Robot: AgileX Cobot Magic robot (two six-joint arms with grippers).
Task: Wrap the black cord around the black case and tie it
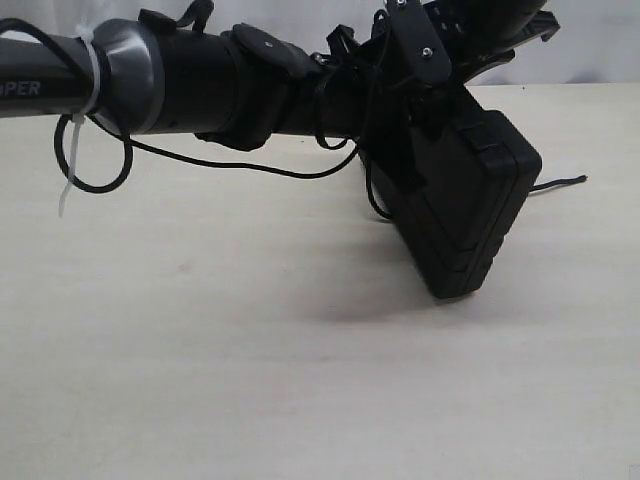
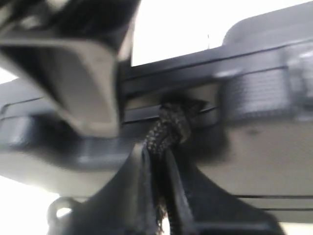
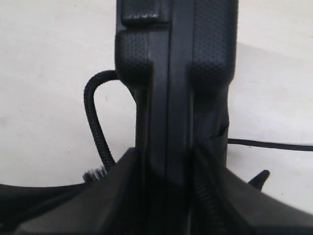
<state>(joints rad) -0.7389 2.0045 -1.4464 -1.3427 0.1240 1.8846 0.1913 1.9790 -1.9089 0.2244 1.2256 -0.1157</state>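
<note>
The black case (image 1: 465,205) is held off the table, tilted on edge, at the right of the exterior view. My right gripper (image 3: 168,156) is shut on the case's narrow edge (image 3: 176,88); it comes down from above (image 1: 428,62). My left gripper (image 2: 159,152) is shut on the black cord (image 2: 168,129), right against the case's side (image 2: 264,147). In the right wrist view the cord loops out beside the case (image 3: 95,122) and ends in a frayed tip (image 3: 93,174). A cord tail (image 1: 560,183) lies on the table behind the case.
The left arm (image 1: 200,80) stretches across the top of the exterior view and hides its own gripper. A thin smooth arm wire (image 1: 250,165) hangs below it. The beige table (image 1: 250,350) stretches in front of the case.
</note>
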